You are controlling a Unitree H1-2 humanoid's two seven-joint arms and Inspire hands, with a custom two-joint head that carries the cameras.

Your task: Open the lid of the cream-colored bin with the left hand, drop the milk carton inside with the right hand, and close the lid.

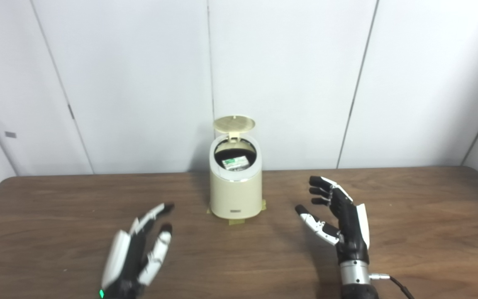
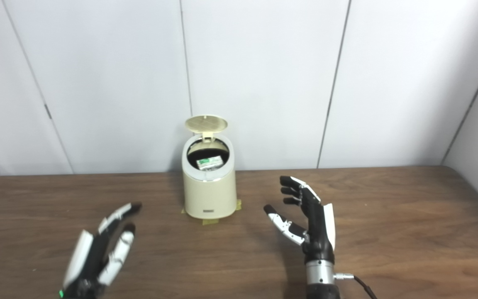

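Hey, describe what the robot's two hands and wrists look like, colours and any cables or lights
Both are black robotic hands with white shell panels and black fingertips. The left hand shows a small green light near its wrist. The right hand sits on a silver metal wrist cuff with a plug and a black cable trailing off. No sleeves.

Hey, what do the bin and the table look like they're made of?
The bin looks like smooth cream plastic with a soft sheen, its rim paler. The table shows dark brown wood grain with a matte finish; solid wood or laminate, I cannot tell.
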